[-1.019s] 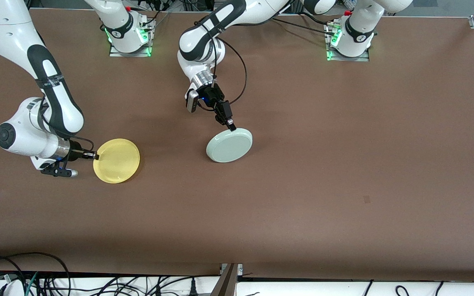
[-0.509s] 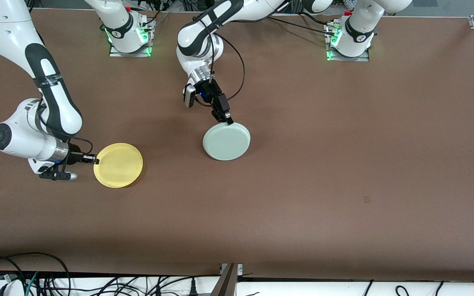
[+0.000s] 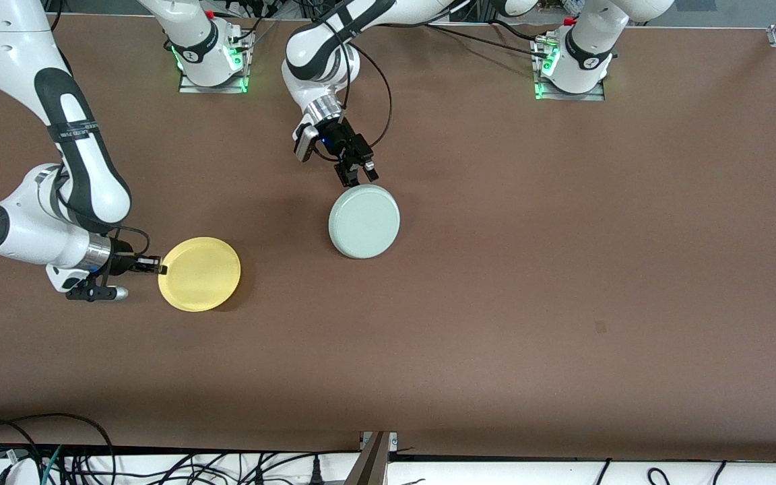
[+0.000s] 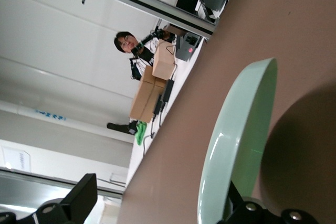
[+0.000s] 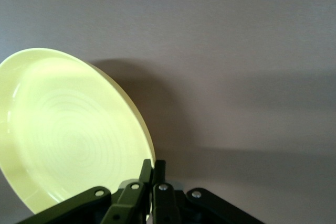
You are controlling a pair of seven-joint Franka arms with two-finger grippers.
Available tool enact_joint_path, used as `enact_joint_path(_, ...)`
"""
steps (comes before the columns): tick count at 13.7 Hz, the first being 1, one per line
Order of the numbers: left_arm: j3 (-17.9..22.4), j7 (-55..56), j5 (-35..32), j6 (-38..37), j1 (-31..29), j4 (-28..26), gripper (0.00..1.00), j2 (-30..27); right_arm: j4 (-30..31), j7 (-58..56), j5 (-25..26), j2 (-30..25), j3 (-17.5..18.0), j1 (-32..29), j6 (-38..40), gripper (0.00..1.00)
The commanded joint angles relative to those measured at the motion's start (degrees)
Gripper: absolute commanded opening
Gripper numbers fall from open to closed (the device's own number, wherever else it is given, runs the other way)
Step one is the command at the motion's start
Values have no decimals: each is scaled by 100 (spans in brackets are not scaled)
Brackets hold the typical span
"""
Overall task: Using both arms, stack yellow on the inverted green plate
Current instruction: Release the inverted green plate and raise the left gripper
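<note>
The green plate point(image 3: 364, 221) is upside down and tilted just above the brown table, near the middle. My left gripper point(image 3: 358, 176) is open at the rim that faces the bases, with one finger under the plate. In the left wrist view the green plate point(image 4: 236, 145) is edge-on beside one finger point(image 4: 247, 208), and the left gripper point(image 4: 157, 211) stands wide. Toward the right arm's end, my right gripper point(image 3: 155, 267) is shut on the rim of the yellow plate point(image 3: 201, 274). It holds that plate tilted a little above the table. In the right wrist view the right gripper point(image 5: 152, 169) pinches the yellow plate point(image 5: 68, 135).
Both arm bases point(image 3: 211, 54) stand along the table edge farthest from the front camera. Loose cables point(image 3: 91, 461) run below the nearest edge. A small dark mark point(image 3: 600, 327) sits on the table toward the left arm's end. Cardboard boxes point(image 4: 157, 85) stand off the table.
The left gripper opened and let go of the green plate, which has not yet settled on the table. The right gripper lifted the yellow plate slightly.
</note>
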State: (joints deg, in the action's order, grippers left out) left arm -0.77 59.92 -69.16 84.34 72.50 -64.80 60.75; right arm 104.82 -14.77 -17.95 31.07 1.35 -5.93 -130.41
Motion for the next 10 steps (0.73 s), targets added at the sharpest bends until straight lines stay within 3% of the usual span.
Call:
enact_joint_path(1, -2, 588, 901, -85, 45, 415, 100, 77, -250, -141, -200, -31, 40, -31, 366, 0)
enact_joint_path(6, 7, 2099, 2072, 678, 10, 495, 100, 51, -690, -193, -191, -31, 146, -14, 947, 0)
enact_joint_path(10, 7, 2812, 3116, 1250, -183, 495, 100, -115, -752, -185, -191, -74, 295, 4, 965, 0)
